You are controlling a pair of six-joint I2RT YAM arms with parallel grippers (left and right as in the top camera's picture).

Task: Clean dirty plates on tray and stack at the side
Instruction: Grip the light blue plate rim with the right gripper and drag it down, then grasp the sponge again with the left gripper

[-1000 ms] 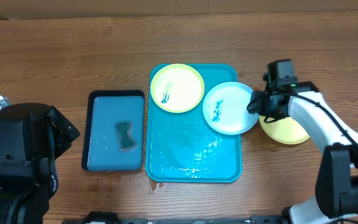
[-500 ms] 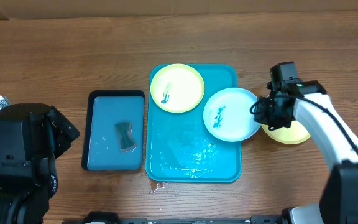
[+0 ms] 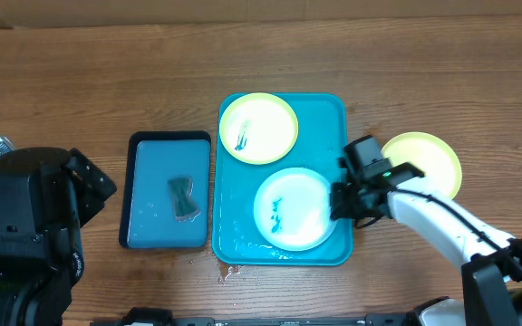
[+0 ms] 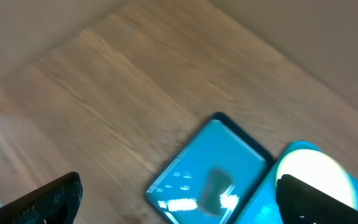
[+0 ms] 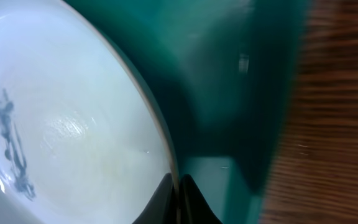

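Inspector: Location of the task items?

Operator: The large bright teal rectangular plastic tray (image 3: pixel 329 113) lies at the middle of the wooden tabletop (image 3: pixel 80 81), its surface wet-looking. Two plates lie in it. A pale yellow-green round plastic plate (image 3: pixel 265 122) is in the far left corner, and a white round plastic plate (image 3: pixel 302 204) is at the near right. Both carry dark teal smears (image 3: pixel 276 214). A second pale yellow-green plate (image 3: pixel 429 158) rests on the tabletop right of the tray, not touching it.

Inspector: End effectors?

Operator: The right end effector (image 3: pixel 341 201) is at the white plate's right rim, over the tray's right edge. Its wrist view shows the fingers (image 5: pixel 194 205) drawn narrow, pinched on that rim. The left end effector (image 4: pixel 178 198) hangs above the tabletop at the left, fingers spread wide.

Inspector: Other items?

Operator: A smaller black-rimmed blue tray (image 3: pixel 143 154) lies just left of the teal tray, with a dark sponge-like piece (image 3: pixel 183 197) inside it
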